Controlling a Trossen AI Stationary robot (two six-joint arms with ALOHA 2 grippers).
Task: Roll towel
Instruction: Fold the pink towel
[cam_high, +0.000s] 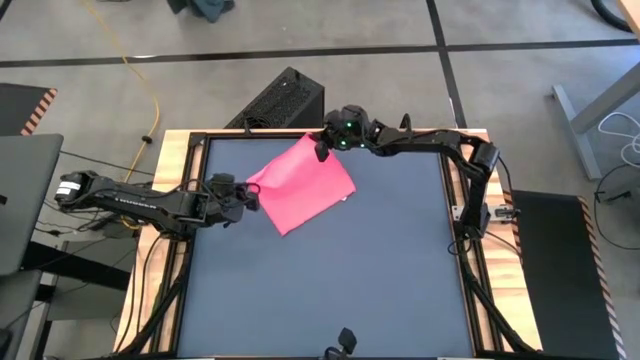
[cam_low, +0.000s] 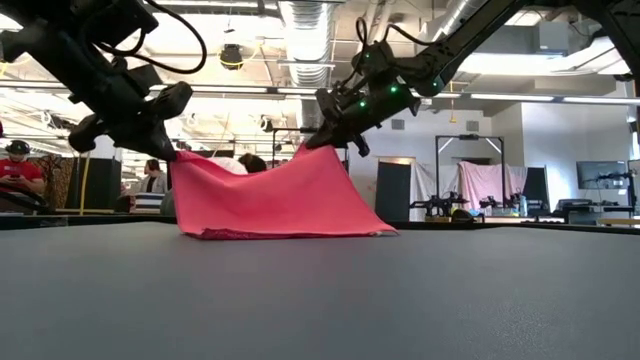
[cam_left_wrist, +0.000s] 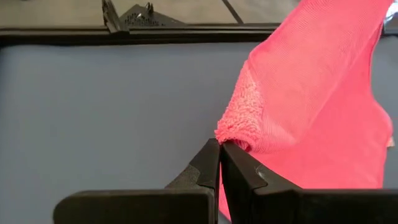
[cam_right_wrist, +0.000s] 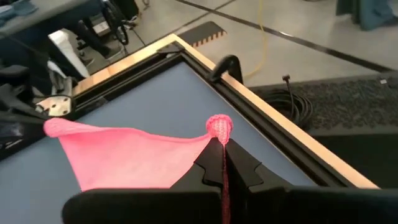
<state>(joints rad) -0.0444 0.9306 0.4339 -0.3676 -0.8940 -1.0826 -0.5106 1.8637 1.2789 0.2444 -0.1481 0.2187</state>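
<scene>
Small bright pink soft cloth towel (cam_high: 300, 185), at 12 o'clock on the dark grey table (cam_high: 330, 290), hangs by two corners from the clenched left tool (cam_left_wrist: 219, 149) and right tool (cam_right_wrist: 222, 142): uneven pull risks slipping.

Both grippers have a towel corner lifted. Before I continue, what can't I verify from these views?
- Underside of the towel and the table beneath it: hidden by the draped cloth in all views.
- How deep the corner sits in the left gripper: the fingertips cover the pinched cloth in the left wrist view.
- Same for the right gripper, right wrist view.
</scene>
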